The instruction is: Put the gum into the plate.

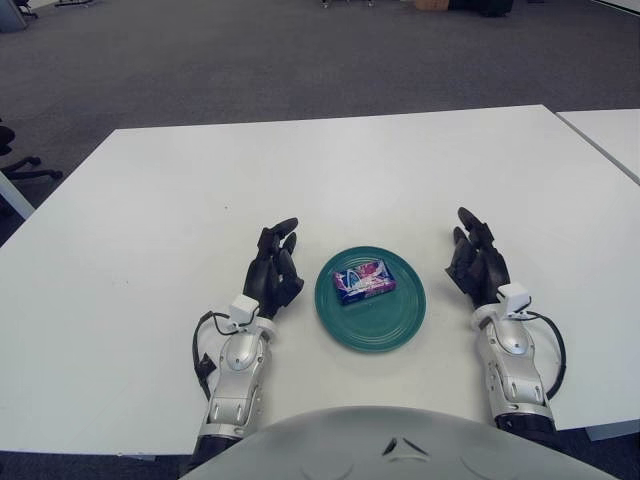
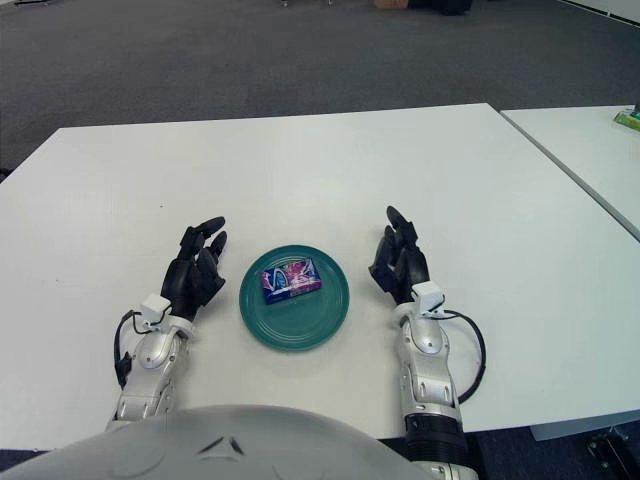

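Note:
A purple and blue gum pack (image 1: 364, 281) lies flat inside the round teal plate (image 1: 400, 325) near the table's front edge; it also shows in the right eye view (image 2: 291, 279). My left hand (image 1: 275, 262) shows just left of the plate, fingers relaxed and holding nothing. My right hand (image 1: 475, 258) shows just right of the plate, fingers relaxed and holding nothing. Neither hand touches the plate or the gum.
The white table (image 1: 330, 170) stretches far ahead and to both sides. A second white table (image 1: 610, 130) stands at the right with a narrow gap between. Grey carpet floor lies beyond.

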### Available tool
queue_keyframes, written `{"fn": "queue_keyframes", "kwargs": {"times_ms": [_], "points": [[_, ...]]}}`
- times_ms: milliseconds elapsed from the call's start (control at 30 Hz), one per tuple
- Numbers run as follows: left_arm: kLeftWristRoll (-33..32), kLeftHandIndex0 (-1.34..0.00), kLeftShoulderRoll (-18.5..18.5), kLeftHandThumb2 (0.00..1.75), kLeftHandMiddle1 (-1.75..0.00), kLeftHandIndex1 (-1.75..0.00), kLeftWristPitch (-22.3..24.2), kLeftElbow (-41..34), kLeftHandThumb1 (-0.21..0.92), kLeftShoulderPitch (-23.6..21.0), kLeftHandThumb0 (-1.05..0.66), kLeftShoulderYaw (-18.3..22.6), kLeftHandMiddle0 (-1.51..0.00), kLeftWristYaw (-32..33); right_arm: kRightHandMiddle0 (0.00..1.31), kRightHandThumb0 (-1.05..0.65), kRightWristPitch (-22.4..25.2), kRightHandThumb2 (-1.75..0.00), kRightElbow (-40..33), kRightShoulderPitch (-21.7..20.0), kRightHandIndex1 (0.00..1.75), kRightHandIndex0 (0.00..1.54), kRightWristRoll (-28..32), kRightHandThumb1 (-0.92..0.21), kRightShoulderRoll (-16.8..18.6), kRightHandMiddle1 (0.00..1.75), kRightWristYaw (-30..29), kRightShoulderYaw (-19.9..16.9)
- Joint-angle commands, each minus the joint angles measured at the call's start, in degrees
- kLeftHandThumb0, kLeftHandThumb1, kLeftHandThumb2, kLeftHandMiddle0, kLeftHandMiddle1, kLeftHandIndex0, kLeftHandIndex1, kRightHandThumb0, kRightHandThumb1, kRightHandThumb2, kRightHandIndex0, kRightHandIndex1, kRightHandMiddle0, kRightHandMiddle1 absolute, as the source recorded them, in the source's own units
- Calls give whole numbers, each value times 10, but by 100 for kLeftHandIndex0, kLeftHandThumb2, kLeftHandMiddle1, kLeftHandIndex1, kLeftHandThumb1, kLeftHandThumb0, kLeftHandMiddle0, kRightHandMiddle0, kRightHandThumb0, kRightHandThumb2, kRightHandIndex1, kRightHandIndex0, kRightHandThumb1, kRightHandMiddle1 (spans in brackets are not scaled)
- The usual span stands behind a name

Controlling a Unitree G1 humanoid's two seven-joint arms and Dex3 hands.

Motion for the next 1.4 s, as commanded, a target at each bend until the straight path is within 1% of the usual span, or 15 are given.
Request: {"fn": "queue_keyframes", "kwargs": {"times_ms": [0,233,400,833,1367], "points": [[-10,-19,4,102,-11,-101,1,10,92,-6,-97,9,-44,-6,0,-91,26,-94,-2,13,2,19,-2,-92,8,46,-9,2],[-13,-19,3,101,-11,-101,2,19,92,-9,-96,18,-45,-9,0,-89,34,-92,12,28,5,28,-6,-92,11,56,-21,4],[-12,-18,2,102,-11,-101,4,25,92,-11,-96,21,-45,-7,0,-86,42,-92,16,34,6,32,-16,-92,13,59,-31,10],[-24,-15,-6,99,-14,-100,11,39,92,-15,-95,27,-49,-14,0,-77,53,-93,16,43,6,36,-26,-92,15,59,-37,23],[-18,-11,-14,97,-15,-100,-3,46,92,-16,-95,28,-48,-8,0,-73,72,-92,4,47,5,38,-22,-92,21,58,-37,26]]}}
